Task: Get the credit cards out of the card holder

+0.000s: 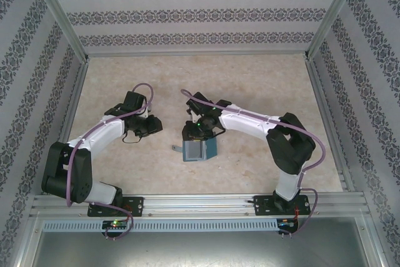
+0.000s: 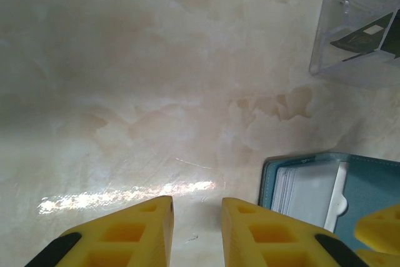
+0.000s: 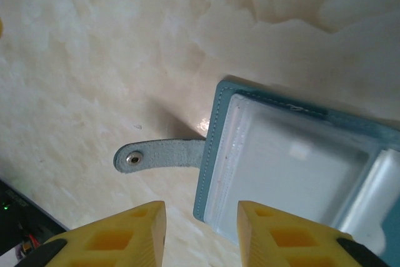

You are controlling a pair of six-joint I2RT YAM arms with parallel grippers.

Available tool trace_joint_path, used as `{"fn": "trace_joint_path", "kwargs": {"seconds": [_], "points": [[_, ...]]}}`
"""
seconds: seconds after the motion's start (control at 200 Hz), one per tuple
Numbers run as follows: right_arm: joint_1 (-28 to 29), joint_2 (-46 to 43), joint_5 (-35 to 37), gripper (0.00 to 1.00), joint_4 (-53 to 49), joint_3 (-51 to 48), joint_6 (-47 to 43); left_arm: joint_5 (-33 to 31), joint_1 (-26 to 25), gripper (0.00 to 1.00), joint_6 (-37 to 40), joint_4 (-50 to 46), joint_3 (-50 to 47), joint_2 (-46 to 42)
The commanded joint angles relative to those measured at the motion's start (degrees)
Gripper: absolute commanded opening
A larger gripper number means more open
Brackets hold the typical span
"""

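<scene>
The card holder (image 1: 201, 151) lies open on the table, teal with pale clear sleeves inside (image 3: 294, 167), and its snap tab (image 3: 156, 154) points left. My right gripper (image 3: 201, 214) hovers over the holder's far edge, open, with that edge below the gap between the fingers (image 1: 195, 136). My left gripper (image 2: 197, 207) is open over bare table just left of the holder (image 2: 312, 186), nothing between its fingers (image 1: 150, 127). A pale stack of sleeves or credit cards (image 2: 306, 191) shows in the holder. A dark card-like rectangle (image 2: 361, 39) lies in a clear tray (image 2: 331, 48).
The clear tray sits beyond the holder in the left wrist view. Patterned walls and metal rails (image 1: 200, 54) enclose the beige table (image 1: 262, 85). The right gripper's yellow fingertips (image 2: 381, 226) show at the holder's far edge.
</scene>
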Motion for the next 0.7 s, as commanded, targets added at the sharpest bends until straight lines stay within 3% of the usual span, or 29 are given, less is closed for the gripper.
{"fn": "trace_joint_path", "kwargs": {"seconds": [0.0,0.475,0.695], "points": [[1.1,2.3,-1.6,0.36,3.1,-0.8,3.2,1.7,0.7,0.27,1.5,0.4,-0.8,0.1],[2.3,6.7,-1.7,0.39,3.7,-1.6,4.0,2.4,0.7,0.27,0.9,1.1,-1.5,0.1],[2.7,6.3,2.0,0.41,-0.5,-1.6,3.5,2.7,0.7,0.27,0.9,1.0,-1.2,0.3]]}}
